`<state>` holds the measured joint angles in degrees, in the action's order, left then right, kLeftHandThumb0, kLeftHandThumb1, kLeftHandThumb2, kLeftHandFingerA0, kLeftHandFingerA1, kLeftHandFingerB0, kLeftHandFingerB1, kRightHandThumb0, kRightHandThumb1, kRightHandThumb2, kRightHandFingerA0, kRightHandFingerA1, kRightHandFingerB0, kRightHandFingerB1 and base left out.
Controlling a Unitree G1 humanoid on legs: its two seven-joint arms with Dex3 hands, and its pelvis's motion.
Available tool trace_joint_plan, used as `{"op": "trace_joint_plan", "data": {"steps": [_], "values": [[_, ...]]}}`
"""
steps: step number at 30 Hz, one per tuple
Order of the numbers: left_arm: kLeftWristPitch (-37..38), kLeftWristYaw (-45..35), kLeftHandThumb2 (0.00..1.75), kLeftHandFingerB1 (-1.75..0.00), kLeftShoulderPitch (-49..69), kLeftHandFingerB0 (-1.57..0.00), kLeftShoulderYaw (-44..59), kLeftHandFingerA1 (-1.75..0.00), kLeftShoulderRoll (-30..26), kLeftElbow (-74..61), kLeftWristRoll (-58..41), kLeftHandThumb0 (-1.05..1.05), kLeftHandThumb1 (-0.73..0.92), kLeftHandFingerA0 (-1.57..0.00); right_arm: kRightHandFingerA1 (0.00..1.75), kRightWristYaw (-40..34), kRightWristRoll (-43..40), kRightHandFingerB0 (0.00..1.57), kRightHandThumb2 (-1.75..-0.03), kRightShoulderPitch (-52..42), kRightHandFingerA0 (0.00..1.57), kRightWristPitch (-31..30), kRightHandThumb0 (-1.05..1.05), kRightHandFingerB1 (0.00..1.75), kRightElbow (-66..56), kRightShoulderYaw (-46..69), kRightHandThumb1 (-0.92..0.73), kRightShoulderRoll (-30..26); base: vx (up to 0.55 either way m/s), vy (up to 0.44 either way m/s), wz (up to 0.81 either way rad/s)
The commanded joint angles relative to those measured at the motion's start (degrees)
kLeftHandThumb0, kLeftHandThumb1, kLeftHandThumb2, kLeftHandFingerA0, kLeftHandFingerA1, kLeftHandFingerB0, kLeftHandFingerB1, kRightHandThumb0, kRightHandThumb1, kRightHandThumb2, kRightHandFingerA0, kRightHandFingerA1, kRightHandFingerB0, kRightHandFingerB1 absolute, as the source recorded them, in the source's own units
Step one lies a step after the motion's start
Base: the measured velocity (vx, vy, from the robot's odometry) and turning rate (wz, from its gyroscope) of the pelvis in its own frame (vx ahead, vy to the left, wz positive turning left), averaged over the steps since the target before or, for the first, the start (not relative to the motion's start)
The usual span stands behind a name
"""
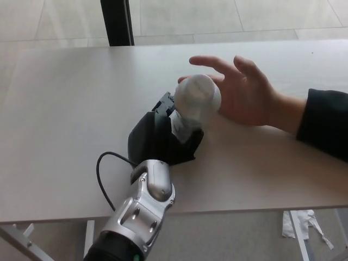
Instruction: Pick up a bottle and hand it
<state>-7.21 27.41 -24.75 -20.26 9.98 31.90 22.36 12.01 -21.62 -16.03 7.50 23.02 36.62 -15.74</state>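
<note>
A pale grey matte tabletop [70, 109] fills most of the head view, with light floor tiles beyond its far edge and a dark upright post [117, 22] standing behind it.

Nearest the camera, the robot's silver and black left forearm [138, 209] rises from the lower edge, a thin black cable [106, 174] looping off it across the table. At its end the black left hand [163, 136] is clenched around the narrow end of a small white translucent plastic bottle [197, 98], which is lifted clear of the table and tilted so that its rounded end faces the camera. The right hand is not in view.

Just beyond the bottle, a person's open hand [247, 92] reaches in from the right in a dark sleeve [326, 122], palm turned toward the bottle, fingers spread open behind it. The palm looks to be touching or nearly touching the bottle's side, though I cannot tell whether the person has a real grip yet.

The handover seems close to completion, and that is where the risk lies. If the robot's fingers let go before the person's fingers close, the tilted bottle would likely drop to the table and roll. Holding on too long could instead cause a tug between the two hands.
</note>
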Motion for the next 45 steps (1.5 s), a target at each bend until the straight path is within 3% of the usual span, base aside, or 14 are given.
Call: {"op": "trace_joint_plan", "data": {"steps": [1, 3, 9, 10, 11, 16, 18, 26, 27, 29, 32, 37, 41, 45], "values": [[3.89, -0.01, 1.19, -1.43, 0.29, -1.07, -1.85, -1.53, -2.41, 0.49, 3.06, 0.13, 0.6, -1.18, 0.55, 0.55, 1.16, 0.35, -0.79, 1.01, 0.55, 4.3, -0.53, 0.47, 4.76, 0.23, -0.45, -1.69, 0.0, 0.0, 0.0], [4.54, 0.12, 1.08, -1.75, 0.38, -0.72, -2.2, -1.75, -3.24, 0.87, 3.47, 0.03, 0.67, -0.88, 0.56, 0.48, 1.48, 0.36, -0.81, 1.39, 0.57, 5.61, -0.52, 0.48, 6.25, 0.16, -0.46, -1.86, 0.0, 0.0, 0.0], [6.57, 2.25, 0.93, -1.74, 1.03, -0.73, -1.14, -1.75, -3.57, 1.84, 3.43, -0.06, 0.74, -0.91, 0.95, 0.02, 1.64, 0.35, -0.83, 0.83, 1.01, 6.01, -0.55, 0.48, 5.58, -0.02, -0.47, -1.54, 0.0, 0.0, 0.0], [7.23, 2.97, 1.03, -1.4, 1.14, -1.08, -1.03, -1.51, -3.54, 2.28, 3.56, -0.09, 0.65, -1.21, 1.13, -0.26, 1.71, 0.34, -0.82, 0.52, 1.09, 5.77, -0.54, 0.47, 5.24, 0.02, -0.47, -1.49, 0.0, 0.0, 0.0], [8.02, 3.31, 0.91, -1.72, 1.28, -0.78, -0.57, -1.75, -3.39, 2.68, 3.16, -0.06, 0.74, -0.89, 1.1, -0.25, 2.39, 0.33, -0.83, 0.6, 1.11, 7.2, -0.53, 0.47, 6.41, -0.11, -0.48, -1.71, 0.0, 0.0, 0.0], [9.76, 3.75, 1.06, -1.39, 2.14, -1.05, -0.22, -1.52, -4.2, 2.64, 3.49, -0.12, 0.67, -1.21, 1.44, -1.27, 2.59, 0.42, -0.59, 0.92, 1.09, 7.27, -0.48, 0.35, 7.44, 0.01, -0.58, -1.5, 0.0, 0.0, 0.0], [10.12, 3.91, 0.93, -1.71, 2.48, -0.74, -0.15, -1.75, -4.55, 2.74, 3.75, -0.05, 0.72, -0.86, 1.5, -1.83, 3.4, 0.4, -0.61, -0.27, 1.02, 7.19, -0.47, 0.34, 5.11, -0.54, -0.62, -1.05, 0.0, 0.0, 0.0], [9.72, 0.92, 1.04, -1.75, 4.3, -0.7, 1.92, -1.75, -4.89, 0.54, 1.85, -0.04, 0.7, -0.89, 1.28, -1.92, 2.14, 0.37, -0.8, -0.34, 1.15, 6.94, -0.58, 0.48, 5.73, 0.07, -0.45, -0.27, 0.0, 0.0, 0.0], [8.36, -0.44, 1.17, -1.4, 4.08, -1.0, 2.64, -1.55, -5.09, -1.28, 1.37, -0.04, 0.59, -1.22, 1.29, -2.36, 2.8, 0.42, -0.58, -0.66, 1.08, 7.11, -0.47, 0.34, 5.18, -0.18, -0.58, -0.25, 0.0, 0.0, 0.0], [5.54, -3.63, 1.22, -1.39, 3.05, -1.03, 3.6, -1.54, -4.86, -4.78, 0.54, -0.04, 0.58, -1.23, 0.71, -2.15, 2.27, 0.33, -0.81, -1.59, 0.88, 6.22, -0.57, 0.47, 3.2, 0.16, -0.46, -0.43, 0.0, 0.0, 0.0], [1.25, -9.41, 1.26, -1.71, 0.18, -0.77, 5.47, -1.75, -5.27, -9.32, -1.43, -0.03, 0.55, -0.94, 0.62, -2.03, 2.52, 0.35, -0.8, -1.32, 0.77, 6.52, -0.52, 0.47, 3.66, 0.08, -0.48, -0.93, 0.0, 0.0, 0.0], [-11.82, -22.69, 1.13, -1.22, -12.41, -0.98, 7.53, -1.39, -8.41, -13.78, -3.71, -0.23, 0.49, -1.24, 0.65, -0.93, 2.16, 0.42, -0.58, -0.21, 0.95, 7.32, -0.47, 0.34, 6.1, 0.24, -0.58, -1.37, 0.0, 0.0, 0.0], [-17.03, -27.83, 1.05, -1.47, -19.54, -0.77, 7.15, -1.66, -9.64, -12.19, -3.7, -0.21, 0.52, -1.0, 0.76, -1.94, 3.18, 0.43, -0.58, -0.48, 1.01, 8.09, -0.49, 0.34, 5.36, 0.09, -0.57, -1.17, 0.0, 0.0, 0.0], [-28.07, -32.94, 0.91, -0.68, -30.02, -0.56, 7.87, -1.58, -7.98, -8.19, -6.3, -0.2, 0.55, -0.98, 0.53, -0.98, 2.35, 0.43, -0.57, -0.47, 0.81, 6.58, -0.49, 0.35, 4.54, -0.01, -0.56, -1.33, 0.0, 0.0, 0.0]]}}
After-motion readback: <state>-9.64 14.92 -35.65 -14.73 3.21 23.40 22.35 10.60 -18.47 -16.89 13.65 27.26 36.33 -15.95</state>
